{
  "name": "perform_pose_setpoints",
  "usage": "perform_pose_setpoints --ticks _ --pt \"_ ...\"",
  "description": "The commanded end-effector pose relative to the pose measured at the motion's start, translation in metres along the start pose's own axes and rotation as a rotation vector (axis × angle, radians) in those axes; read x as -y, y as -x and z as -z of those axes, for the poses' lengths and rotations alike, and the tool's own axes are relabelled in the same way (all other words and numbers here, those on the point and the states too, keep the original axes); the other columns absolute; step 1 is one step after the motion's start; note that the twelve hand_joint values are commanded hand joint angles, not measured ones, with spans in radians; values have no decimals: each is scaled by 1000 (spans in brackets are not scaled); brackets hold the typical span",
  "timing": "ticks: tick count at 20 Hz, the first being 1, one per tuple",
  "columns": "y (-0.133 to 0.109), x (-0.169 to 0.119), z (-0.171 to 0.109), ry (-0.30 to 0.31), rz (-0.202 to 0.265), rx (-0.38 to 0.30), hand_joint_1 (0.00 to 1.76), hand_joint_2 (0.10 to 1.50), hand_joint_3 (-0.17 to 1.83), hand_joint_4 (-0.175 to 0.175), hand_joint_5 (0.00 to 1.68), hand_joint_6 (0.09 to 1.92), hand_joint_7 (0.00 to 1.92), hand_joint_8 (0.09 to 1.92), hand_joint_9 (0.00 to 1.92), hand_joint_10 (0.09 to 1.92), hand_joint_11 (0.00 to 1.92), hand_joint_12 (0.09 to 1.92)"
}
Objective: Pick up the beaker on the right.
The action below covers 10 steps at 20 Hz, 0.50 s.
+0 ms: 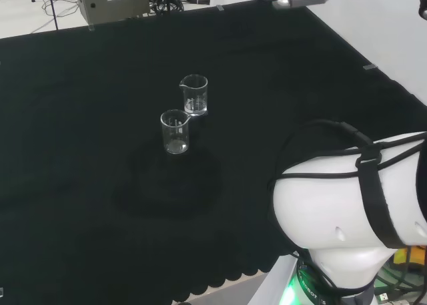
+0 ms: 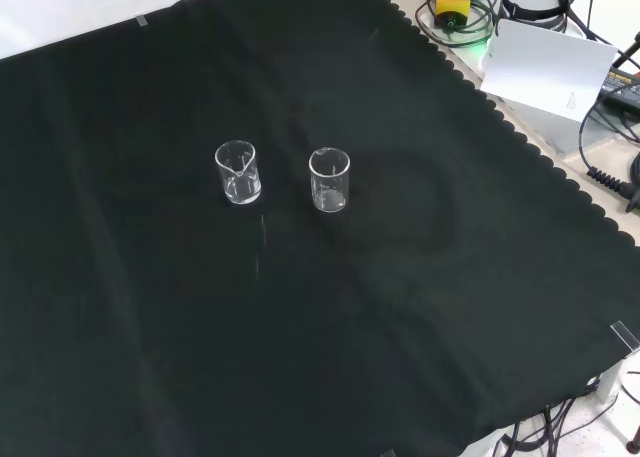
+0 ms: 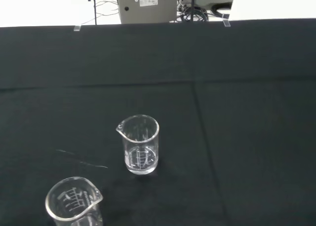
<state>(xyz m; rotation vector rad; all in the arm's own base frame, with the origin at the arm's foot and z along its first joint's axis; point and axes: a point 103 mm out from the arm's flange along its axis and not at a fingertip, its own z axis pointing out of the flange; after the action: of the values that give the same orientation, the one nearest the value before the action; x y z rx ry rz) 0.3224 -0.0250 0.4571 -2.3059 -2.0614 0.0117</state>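
Two upright beakers stand near each other mid-cloth, the right beaker beside its neighbour; you cannot tell the hand's state, and a careless reach could topple the neighbour.

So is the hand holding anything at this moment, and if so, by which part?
Neither beaker is held; beyond that, you cannot tell the hand's state. Both beakers, one and the other, stand upright on the black cloth, apart from each other, with nothing touching them.
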Motion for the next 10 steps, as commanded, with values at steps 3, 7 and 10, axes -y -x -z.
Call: perform_pose_setpoints --ticks 3,7,10 --pt "61 -39 -52 3 -40 -98 91 1201 312 -15 288 87 44 516 189 685 10 1391" --pt "61 -74 -85 16 -8 -138 319 1113 268 -27 378 87 171 591 331 698 87 1396" --pt "61 -106 -115 -7 11 -174 444 1053 250 -32 413 87 222 621 399 696 133 1394"
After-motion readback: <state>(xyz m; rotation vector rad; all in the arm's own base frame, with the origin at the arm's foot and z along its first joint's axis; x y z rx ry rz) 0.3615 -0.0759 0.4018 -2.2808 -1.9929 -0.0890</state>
